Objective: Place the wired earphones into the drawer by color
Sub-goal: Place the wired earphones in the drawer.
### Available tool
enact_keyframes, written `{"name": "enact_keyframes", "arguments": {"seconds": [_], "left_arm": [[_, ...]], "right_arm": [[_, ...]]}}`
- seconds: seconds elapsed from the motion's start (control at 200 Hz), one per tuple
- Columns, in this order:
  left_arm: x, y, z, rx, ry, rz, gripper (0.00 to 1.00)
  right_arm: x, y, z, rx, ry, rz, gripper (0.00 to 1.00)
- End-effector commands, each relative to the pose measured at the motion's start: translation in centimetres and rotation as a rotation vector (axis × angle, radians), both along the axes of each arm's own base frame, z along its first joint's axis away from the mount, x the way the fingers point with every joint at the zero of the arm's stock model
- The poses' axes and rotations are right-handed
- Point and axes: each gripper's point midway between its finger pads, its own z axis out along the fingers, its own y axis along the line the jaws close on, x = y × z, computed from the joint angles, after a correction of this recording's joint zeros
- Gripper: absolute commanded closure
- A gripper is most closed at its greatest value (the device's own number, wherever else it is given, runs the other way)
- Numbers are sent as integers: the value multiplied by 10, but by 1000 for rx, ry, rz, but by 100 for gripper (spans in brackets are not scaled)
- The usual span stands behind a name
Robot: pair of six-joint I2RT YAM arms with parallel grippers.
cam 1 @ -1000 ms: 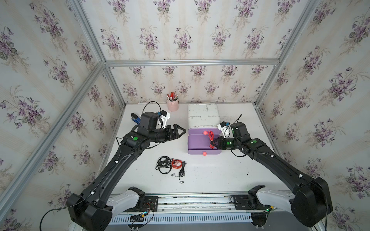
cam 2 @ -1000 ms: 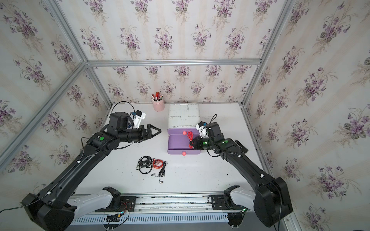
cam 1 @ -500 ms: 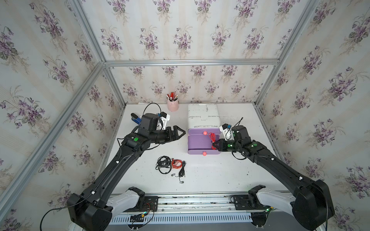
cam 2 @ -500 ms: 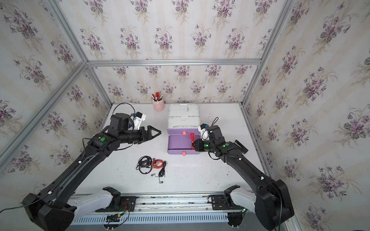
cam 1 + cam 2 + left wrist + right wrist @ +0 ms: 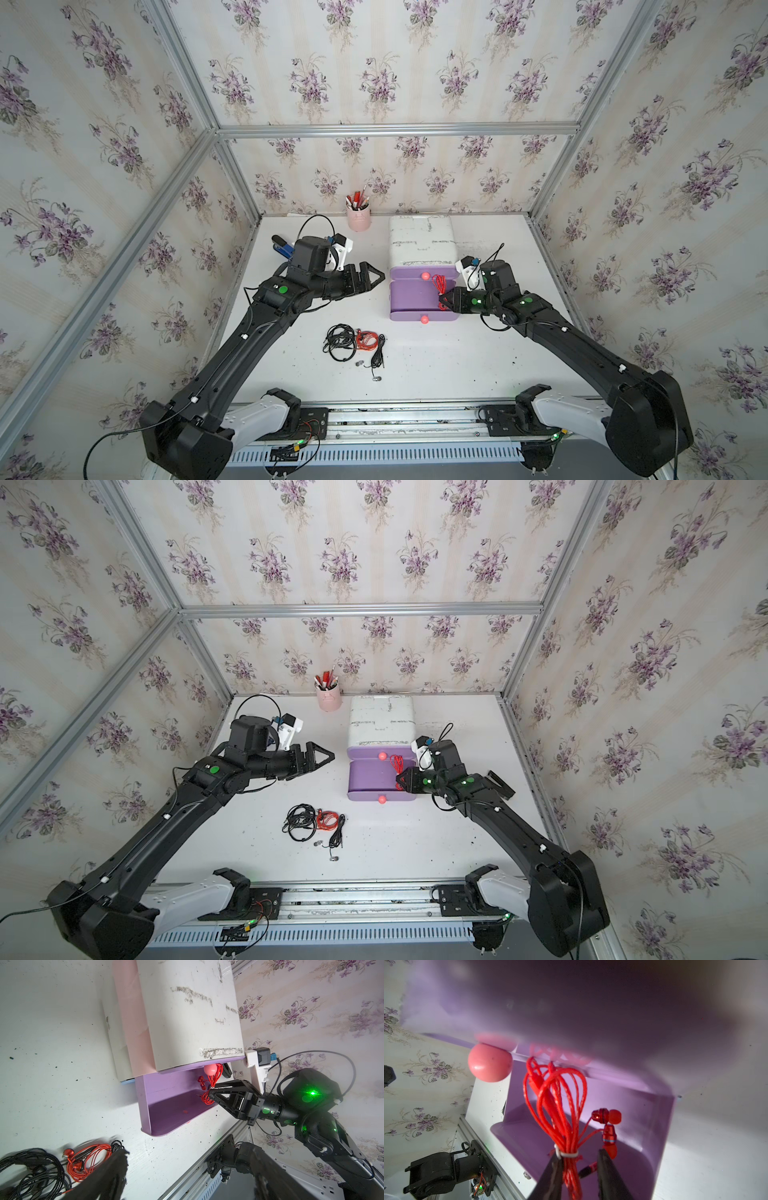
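Right claw [image 5: 580, 1153]: I see jaws parted, tied red cord earphone bundle [image 5: 560, 1109] between them, above open purple plastic drawer [image 5: 411, 295].
Left claw [image 5: 376, 276]: spread wide, empty.

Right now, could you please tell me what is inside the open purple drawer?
A tied bundle of red earphones hangs in the open drawer, between the parted jaws of the right gripper. The drawer's back part is hidden under the cabinet.

Red earphones [image 5: 211, 1081] at right end effector [image 5: 213, 1089] tip, over purple drawer [image 5: 166, 1111].
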Motion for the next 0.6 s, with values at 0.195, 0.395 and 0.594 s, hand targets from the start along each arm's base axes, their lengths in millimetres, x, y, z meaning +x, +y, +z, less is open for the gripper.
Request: {"name": "enact_keyframes", "arguments": {"seconds": [0.195,0.395,0.594], "left_arm": [[1,-1,6,-7,-30,-10,5],[1,-1,5,-6,-28,-11,5],[-5,2,0,13,-3,-14,5]], "right_arm": [[-10,-4,4,-18,-2,14,55],[-7,-7,12,-28,-31,11,53],[-2,-2,40,3,-87,22,53]]}}
